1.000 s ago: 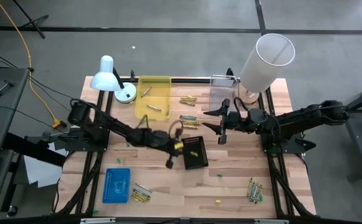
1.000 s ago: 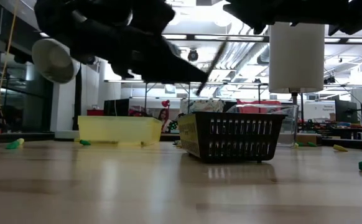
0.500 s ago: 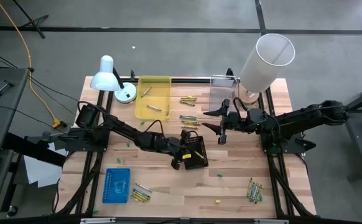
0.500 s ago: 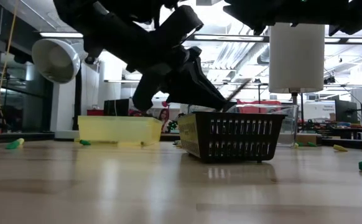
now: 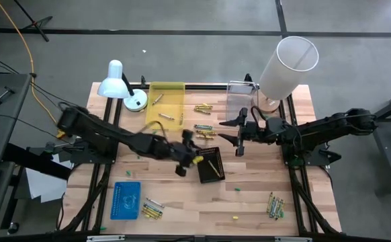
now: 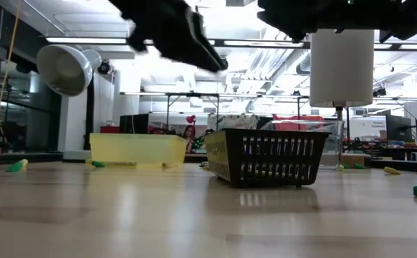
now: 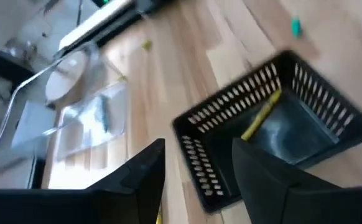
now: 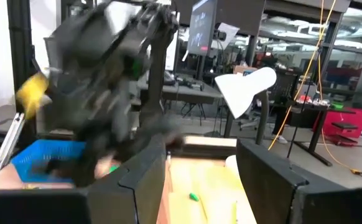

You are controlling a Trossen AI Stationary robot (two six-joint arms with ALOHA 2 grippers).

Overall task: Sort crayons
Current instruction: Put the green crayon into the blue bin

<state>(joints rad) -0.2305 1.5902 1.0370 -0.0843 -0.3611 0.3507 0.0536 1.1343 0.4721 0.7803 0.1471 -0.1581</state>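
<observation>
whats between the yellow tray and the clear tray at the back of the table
In the high view, a short row of crayons lies on the bare wood between the yellow tray and the clear tray, about midway. Nothing else sits in that gap.

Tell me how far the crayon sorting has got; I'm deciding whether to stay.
Done: one yellow crayon lies in the black basket, and three lie in the yellow tray. In hand: nothing; the left gripper is open beside the basket and the right gripper is open too. Left: crayons near the front right corner, beside the blue tray, and behind the basket.
</observation>
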